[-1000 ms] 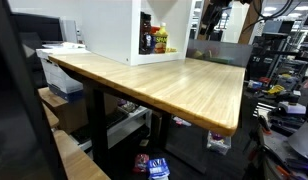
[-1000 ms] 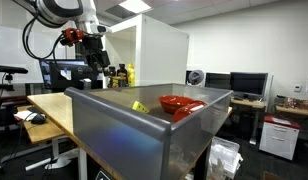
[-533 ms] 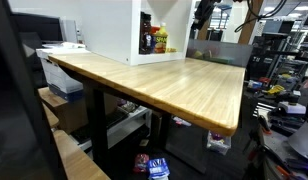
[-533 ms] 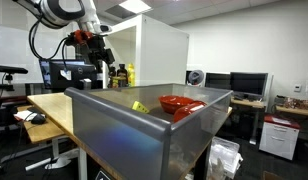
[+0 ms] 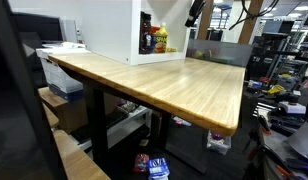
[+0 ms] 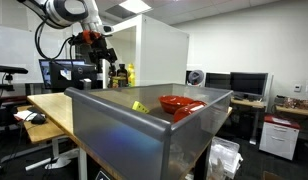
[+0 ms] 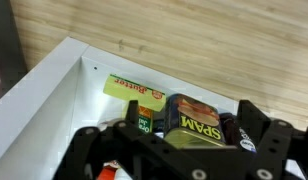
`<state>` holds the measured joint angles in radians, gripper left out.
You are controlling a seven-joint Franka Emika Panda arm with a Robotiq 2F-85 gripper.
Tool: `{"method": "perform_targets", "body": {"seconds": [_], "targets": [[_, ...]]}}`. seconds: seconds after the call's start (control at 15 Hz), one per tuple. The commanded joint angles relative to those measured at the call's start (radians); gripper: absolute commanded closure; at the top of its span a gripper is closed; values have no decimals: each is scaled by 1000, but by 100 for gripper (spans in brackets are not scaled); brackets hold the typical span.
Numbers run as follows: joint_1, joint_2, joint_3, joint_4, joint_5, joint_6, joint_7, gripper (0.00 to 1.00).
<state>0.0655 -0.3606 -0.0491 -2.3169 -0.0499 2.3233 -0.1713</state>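
Spam can (image 7: 197, 122): lower part behind jaws | jaws: cut off by bottom edge

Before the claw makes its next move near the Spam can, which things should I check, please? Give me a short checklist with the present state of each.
1. Claw open and empty: ok, the jaws stand wide apart.
2. Claw roughly in line with the Spam can: ok in the wrist view.
3. Free room around the can: not ok, the yellow box sits close beside it.
4. Fingers clear of the white cabinet wall: cannot tell.
5. Gap between claw and can: cannot tell.
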Motion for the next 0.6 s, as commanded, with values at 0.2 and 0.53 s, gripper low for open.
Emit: {"method": "perform_targets", "body": {"seconds": [0.2,0.53], "targets": [[25,39,-19,23,43,38,-135,0],[47,88,-24,24,48,128,-269,0]]}}
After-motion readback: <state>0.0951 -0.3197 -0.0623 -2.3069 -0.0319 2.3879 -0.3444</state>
